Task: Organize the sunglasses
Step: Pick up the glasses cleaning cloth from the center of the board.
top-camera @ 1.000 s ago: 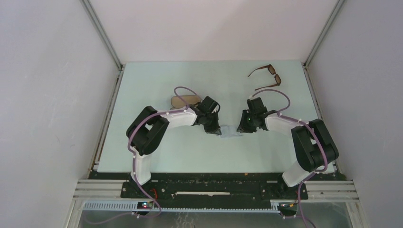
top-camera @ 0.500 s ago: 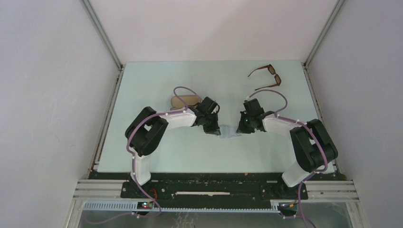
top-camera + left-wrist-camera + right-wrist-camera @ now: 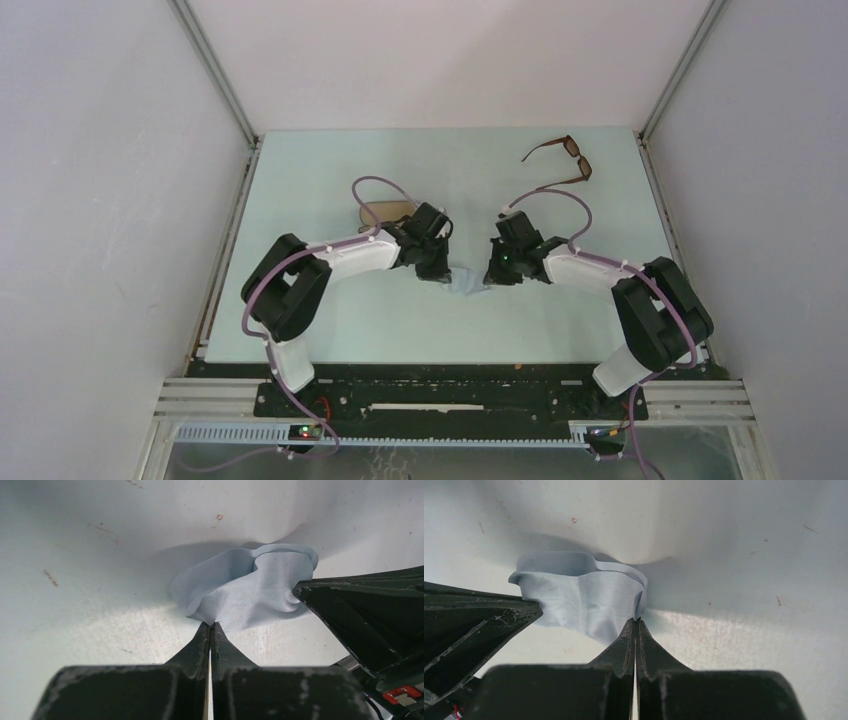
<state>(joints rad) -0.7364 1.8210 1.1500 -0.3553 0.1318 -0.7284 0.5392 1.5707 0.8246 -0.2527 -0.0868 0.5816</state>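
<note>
Where the two arms meet near the middle of the table (image 3: 320, 320), a small pale-blue cloth (image 3: 250, 587) is pinched from both sides. The left gripper (image 3: 210, 625) is seen clamped, its fingertips pressed together on one lower corner of the cloth. The right gripper (image 3: 636, 621) is likewise squeezed tight on the opposite edge. Between them the cloth is bunched into a loose, curling fold; whether it clears the surface cannot be told.

The table is a pale sheet, faintly scratched and speckled in the wrist views. It is enclosed by plain white walls (image 3: 100, 200) on the left, right and far sides, with aluminium rails (image 3: 215, 78) set at the corners.

The sunglasses (image 3: 563, 160) are laid near the far right corner — temple arms unfolded, well apart from both grippers. An oblong case (image 3: 378, 211) with tan lining is placed left of the middle, just beyond the left arm (image 3: 350, 258) — partly hidden by that arm and its purple cable (image 3: 372, 184).
</note>
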